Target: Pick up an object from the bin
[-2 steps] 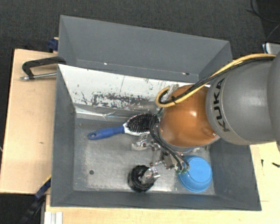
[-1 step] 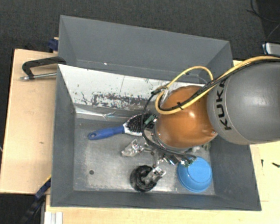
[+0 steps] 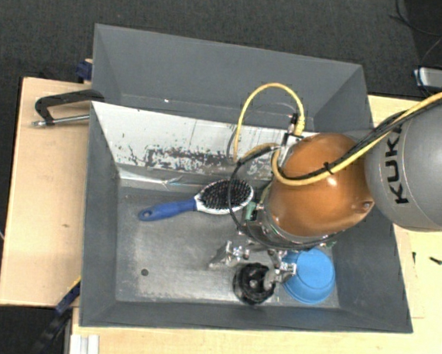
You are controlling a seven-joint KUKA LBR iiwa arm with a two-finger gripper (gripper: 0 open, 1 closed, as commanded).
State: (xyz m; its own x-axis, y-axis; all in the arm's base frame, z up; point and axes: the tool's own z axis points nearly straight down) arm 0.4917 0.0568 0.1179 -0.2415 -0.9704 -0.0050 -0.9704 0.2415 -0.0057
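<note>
My gripper (image 3: 255, 265) hangs low over the front right part of the bin floor, under the orange cover. Its metal fingers stand apart, open, with nothing visibly between them. A black round thing (image 3: 253, 284), like a small cap or wheel, lies on the floor just in front of the fingertips. To the right, touching the gripper's side, stands a blue cup (image 3: 312, 276). A hairbrush (image 3: 203, 200) with a blue handle and a black bristle head lies behind the gripper, its handle pointing left.
The arm and its orange cover with yellow cable hide the bin's right middle. The left half of the bin floor is bare metal except for the hairbrush. The front wall rises close in front of the black round thing and the cup.
</note>
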